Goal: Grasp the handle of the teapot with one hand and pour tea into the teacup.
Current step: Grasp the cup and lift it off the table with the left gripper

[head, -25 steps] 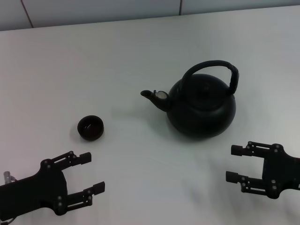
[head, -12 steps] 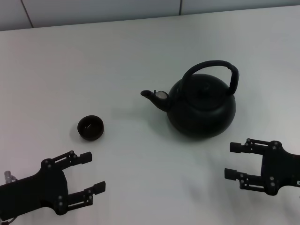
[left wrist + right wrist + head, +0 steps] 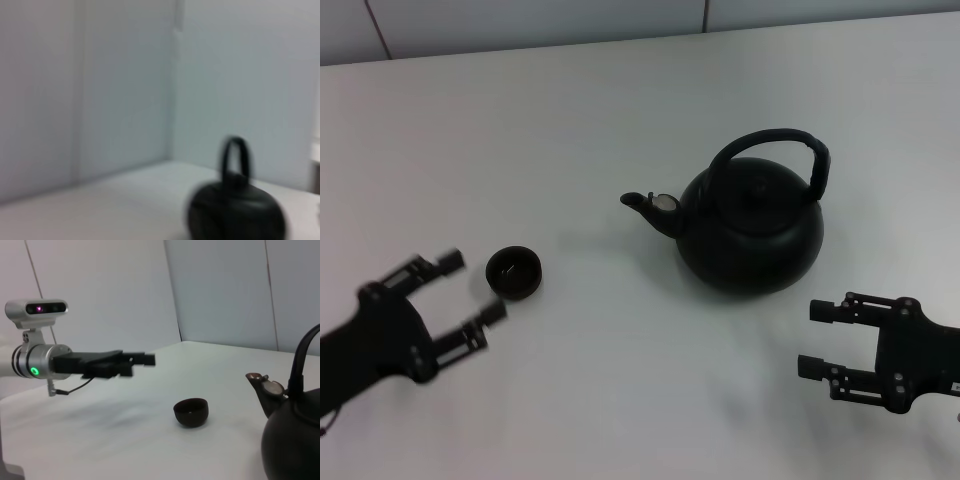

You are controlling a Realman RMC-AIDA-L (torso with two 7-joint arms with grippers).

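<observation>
The teapot is standing upright on the white surface, right of centre, with its short spout pointing left toward the teacup. The handle is arching over the lid, untouched by either arm. The teacup is sitting well apart from the teapot, on the left and slightly nearer, and no stream of tea is showing at the spout.

The left gripper is hovering just left of the teacup, its fingers spread wide and holding nothing; it is not touching the cup. In the right wrist view the same gripper is hanging above the surface, off to one side of the teacup.

The right gripper is hovering near the front right, just nearer than the teapot, with its fingers wide apart and empty, pointing left.
</observation>
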